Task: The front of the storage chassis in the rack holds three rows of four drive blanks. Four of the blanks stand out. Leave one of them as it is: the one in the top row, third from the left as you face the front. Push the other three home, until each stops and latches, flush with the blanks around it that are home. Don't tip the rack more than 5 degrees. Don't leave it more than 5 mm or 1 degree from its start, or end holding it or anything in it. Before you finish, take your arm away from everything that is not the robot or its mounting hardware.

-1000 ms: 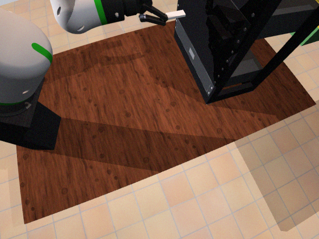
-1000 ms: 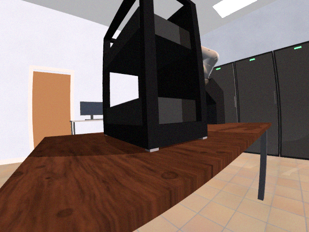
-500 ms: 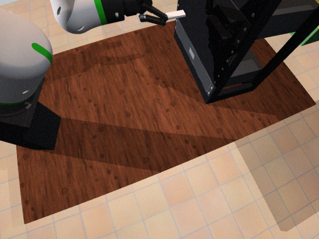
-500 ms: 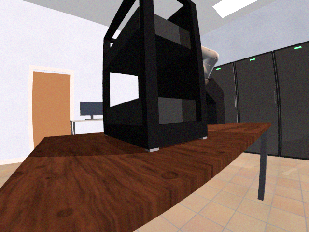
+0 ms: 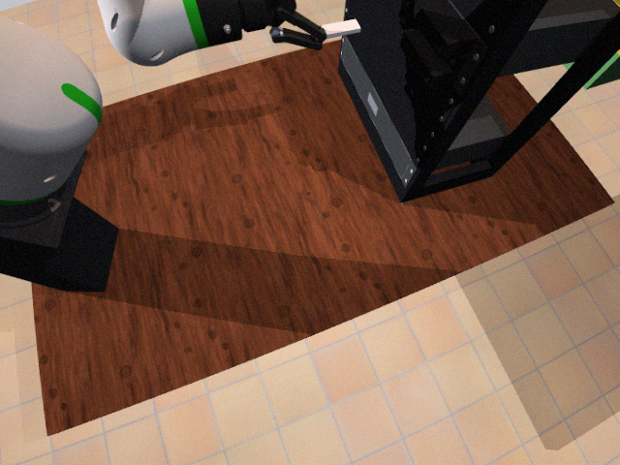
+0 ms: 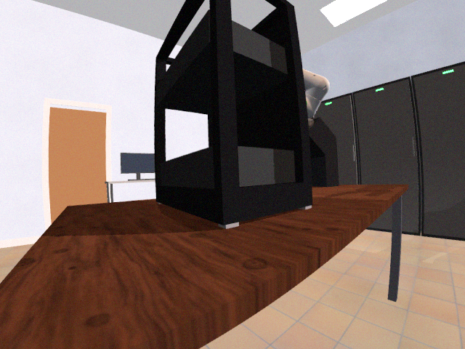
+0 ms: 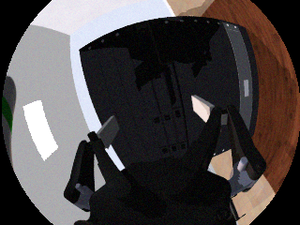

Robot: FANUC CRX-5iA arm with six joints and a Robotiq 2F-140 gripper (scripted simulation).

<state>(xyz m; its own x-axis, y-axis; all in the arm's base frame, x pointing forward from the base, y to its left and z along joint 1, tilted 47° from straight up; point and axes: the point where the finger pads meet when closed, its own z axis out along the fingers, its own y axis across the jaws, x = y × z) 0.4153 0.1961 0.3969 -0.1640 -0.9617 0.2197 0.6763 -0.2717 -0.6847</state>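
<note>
The black rack (image 5: 450,84) stands on the wooden table at the back right, its chassis front (image 5: 375,114) facing left toward the arm. The pale piece by the front near the top is my gripper's fingertip pad. My gripper (image 5: 310,34) is open and empty, its fingertips in front of the chassis. In the wrist view the open fingers frame the dark chassis front (image 7: 169,88), and a pale tip pad shows on the right finger. The blanks are too dark to tell apart. The exterior view shows only the rack's back (image 6: 232,123).
The robot base (image 5: 40,165) stands at the table's left edge. The rack sits near the table's far right corner. Dark server cabinets (image 6: 409,153) line the wall behind, and a door (image 6: 76,158) is at the left.
</note>
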